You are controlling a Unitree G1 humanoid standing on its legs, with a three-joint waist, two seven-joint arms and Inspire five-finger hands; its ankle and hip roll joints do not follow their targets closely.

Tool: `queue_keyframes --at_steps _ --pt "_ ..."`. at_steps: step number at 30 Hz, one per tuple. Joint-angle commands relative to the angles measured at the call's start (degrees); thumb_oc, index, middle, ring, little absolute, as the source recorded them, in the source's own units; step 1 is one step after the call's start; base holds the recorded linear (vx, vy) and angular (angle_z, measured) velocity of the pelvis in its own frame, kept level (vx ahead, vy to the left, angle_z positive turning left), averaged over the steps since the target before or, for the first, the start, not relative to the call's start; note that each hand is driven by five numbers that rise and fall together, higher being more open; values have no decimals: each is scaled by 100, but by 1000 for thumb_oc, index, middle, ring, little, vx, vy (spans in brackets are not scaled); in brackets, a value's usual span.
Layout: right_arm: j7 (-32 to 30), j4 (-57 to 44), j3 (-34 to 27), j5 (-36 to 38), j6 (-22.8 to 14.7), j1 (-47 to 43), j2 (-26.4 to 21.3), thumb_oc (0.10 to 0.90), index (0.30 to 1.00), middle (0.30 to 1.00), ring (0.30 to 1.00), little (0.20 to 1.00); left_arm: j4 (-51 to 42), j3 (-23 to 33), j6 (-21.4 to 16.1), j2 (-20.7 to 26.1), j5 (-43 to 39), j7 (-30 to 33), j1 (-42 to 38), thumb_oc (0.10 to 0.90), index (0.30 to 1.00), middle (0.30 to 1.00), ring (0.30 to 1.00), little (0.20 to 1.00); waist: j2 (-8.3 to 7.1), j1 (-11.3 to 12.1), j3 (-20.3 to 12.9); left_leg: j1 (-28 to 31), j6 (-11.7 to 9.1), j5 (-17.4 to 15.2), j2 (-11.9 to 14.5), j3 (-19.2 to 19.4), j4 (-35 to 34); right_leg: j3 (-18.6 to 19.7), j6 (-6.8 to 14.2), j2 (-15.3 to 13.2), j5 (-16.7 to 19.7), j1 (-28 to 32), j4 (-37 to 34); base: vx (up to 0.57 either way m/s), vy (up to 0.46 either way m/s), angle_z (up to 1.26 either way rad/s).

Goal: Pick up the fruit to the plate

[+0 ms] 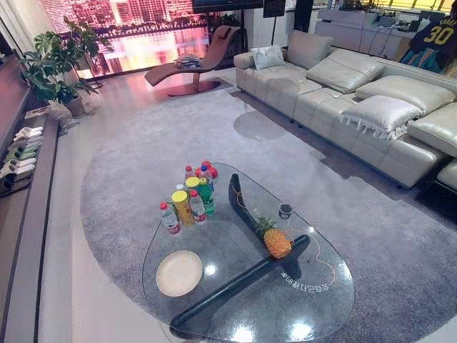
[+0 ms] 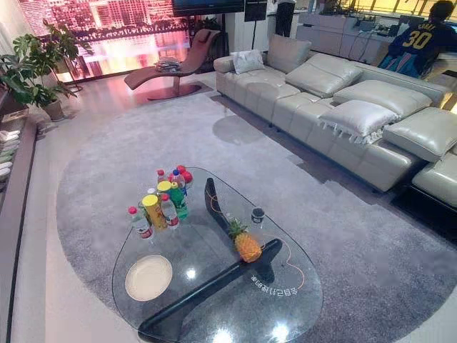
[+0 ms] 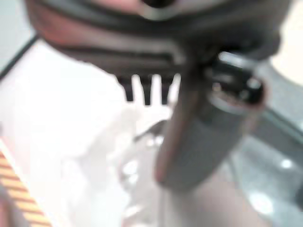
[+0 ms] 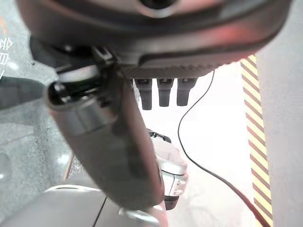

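Observation:
A pineapple (image 1: 275, 241) lies on the glass coffee table (image 1: 235, 307), right of its middle, over the table's dark crossed base. A round cream plate (image 1: 179, 273) sits empty on the glass towards the near left, about a plate's width and a half from the fruit. My left hand (image 3: 142, 28) appears in the left wrist view with straight fingers (image 3: 147, 90) and nothing in it. In the right wrist view my right hand (image 4: 156, 33) hangs above the floor, its fingers (image 4: 163, 92) straight and holding nothing.
Several bottles and a yellow can (image 1: 189, 196) stand clustered at the table's far left. A small dark cup (image 1: 285, 211) stands beyond the pineapple. A pale sofa (image 1: 357, 107) runs along the right, with a person in a jersey (image 1: 435, 43) behind it. Grey rug (image 1: 143, 143) surrounds the table.

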Motion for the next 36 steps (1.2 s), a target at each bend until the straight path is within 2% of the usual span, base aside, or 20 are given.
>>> queue_keyframes --at_steps 1,3,9,36 --pt "-63 281 47 91 -17 -459 -29 800 900 900 900 900 331 -72 -11 -232 -118 -172 -487 800 900 900 900 900 -13 109 207 212 71 -451 -17 -30 32 -293 -148 131 397 -193 23 74 -99 -34" --pt "-59 284 50 92 -22 -463 -34 800 900 900 900 900 303 -61 -100 -223 -189 -196 -503 800 900 900 900 900 -9 110 206 215 73 -452 -21 -30 32 -290 -148 133 396 -192 23 0 0 0" --pt "-8 289 53 101 3 -511 -83 800 900 900 900 900 247 -81 14 -164 -229 -267 -550 800 900 900 900 900 14 121 227 221 75 -452 -22 -43 32 -301 -144 132 389 -181 23 0 0 0" --pt "-63 298 21 106 6 -490 -83 800 900 900 900 900 310 -32 54 -192 -224 -136 -490 800 900 900 900 900 11 131 266 201 73 -451 -30 -58 32 -317 -165 142 368 -175 23 0 0 0"
